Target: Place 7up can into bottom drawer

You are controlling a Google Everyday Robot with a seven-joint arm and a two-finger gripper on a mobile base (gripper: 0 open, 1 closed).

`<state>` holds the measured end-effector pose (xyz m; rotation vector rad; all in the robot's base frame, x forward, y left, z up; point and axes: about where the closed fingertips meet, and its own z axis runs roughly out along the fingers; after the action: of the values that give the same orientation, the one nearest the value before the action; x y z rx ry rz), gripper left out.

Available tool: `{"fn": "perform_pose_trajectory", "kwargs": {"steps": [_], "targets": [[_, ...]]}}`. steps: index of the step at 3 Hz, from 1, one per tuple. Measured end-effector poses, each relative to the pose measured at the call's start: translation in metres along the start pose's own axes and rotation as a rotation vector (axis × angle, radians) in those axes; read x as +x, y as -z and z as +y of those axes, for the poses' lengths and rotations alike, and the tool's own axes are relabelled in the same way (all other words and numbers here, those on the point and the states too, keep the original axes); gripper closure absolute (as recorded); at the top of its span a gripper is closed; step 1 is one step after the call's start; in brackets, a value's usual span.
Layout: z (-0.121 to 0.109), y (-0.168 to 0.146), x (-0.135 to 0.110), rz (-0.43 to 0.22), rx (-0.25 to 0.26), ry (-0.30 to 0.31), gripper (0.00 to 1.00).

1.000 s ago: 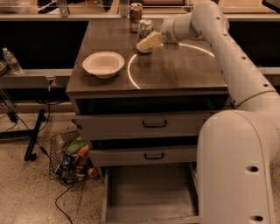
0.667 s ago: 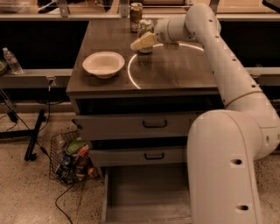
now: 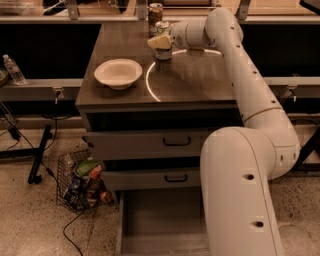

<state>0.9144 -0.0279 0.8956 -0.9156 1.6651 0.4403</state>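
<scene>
The 7up can (image 3: 162, 26), pale with a silver top, stands upright at the back of the wooden cabinet top (image 3: 200, 85). My gripper (image 3: 159, 42) is at the can's middle, in front of it, and hides most of its body. Only the can's top and its dark base show. A darker brown-red can (image 3: 156, 11) stands just behind it. The bottom drawer (image 3: 131, 220), a wide shallow grey tray, is pulled open at floor level, and my arm's lower body covers its right part.
A white bowl (image 3: 118, 73) sits on the left of the cabinet top. The two upper drawers (image 3: 150, 145) with black handles are closed. A wire basket of packets (image 3: 80, 182) stands on the floor at the left, with a water bottle (image 3: 13, 70) on a side ledge.
My gripper has moved left and slightly away across the top, from beside the can to directly at it. The can has shifted slightly left; the bowl and drawers have not moved.
</scene>
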Motion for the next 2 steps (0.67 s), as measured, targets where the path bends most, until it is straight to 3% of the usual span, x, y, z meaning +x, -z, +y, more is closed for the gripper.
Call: {"fn": "perform_pose_trajectory", "kwargs": {"steps": [1,2], "targets": [[0.001,0.003,-0.007,-0.022,-0.009,0.000,0.64],[0.018,0.024,-0.020,-0.033,-0.077,0.041,0.88]]}}
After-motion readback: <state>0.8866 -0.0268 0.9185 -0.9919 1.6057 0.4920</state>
